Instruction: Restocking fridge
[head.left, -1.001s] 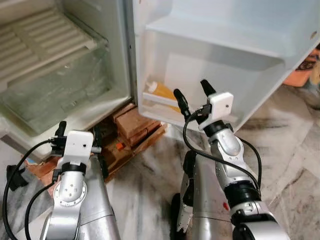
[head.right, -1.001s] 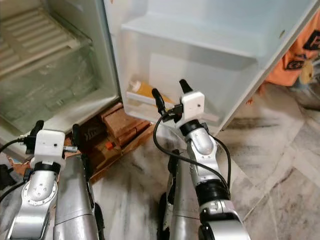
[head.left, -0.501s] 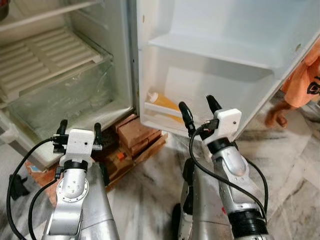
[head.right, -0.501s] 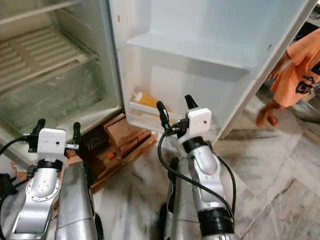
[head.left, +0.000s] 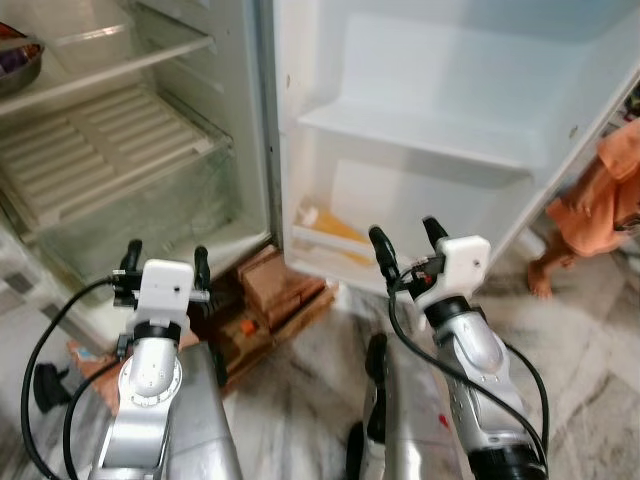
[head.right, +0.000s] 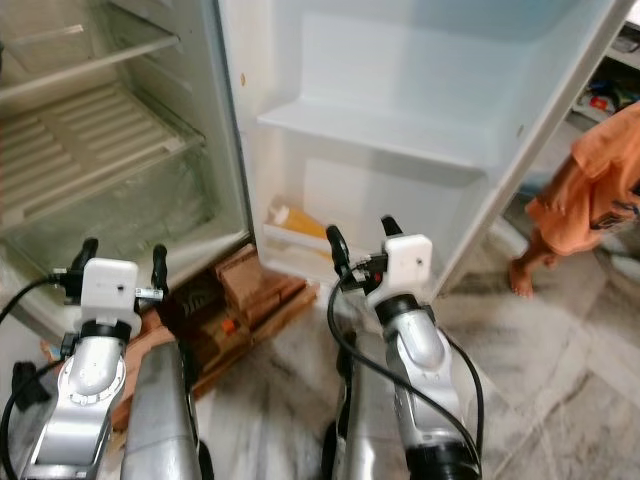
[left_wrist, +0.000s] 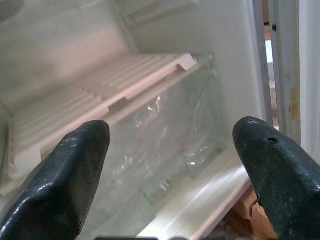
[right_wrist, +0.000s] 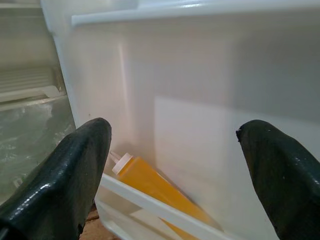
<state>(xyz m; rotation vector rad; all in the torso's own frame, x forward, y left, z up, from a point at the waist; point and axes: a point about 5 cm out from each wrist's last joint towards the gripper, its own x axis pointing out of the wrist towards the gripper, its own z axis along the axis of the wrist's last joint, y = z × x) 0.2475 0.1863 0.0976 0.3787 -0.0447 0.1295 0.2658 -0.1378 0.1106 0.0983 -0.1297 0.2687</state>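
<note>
The fridge stands open before me, its white ribbed shelf and clear crisper drawer on the left. The open door is on the right, and an orange bottle with a white cap lies tilted behind the rail of its lowest door shelf. My right gripper is open and empty, held low just in front of that door shelf. My left gripper is open and empty too, low in front of the crisper drawer.
Brown wooden blocks prop the fridge base, right under the door corner. A metal bowl sits on an upper glass shelf at far left. A person in orange stands barefoot on the marble floor to the right of the door.
The camera has tilted upward, showing more of the upper shelves and door. Both grippers stay open and have risen a little. The person at the right has come further into view.
</note>
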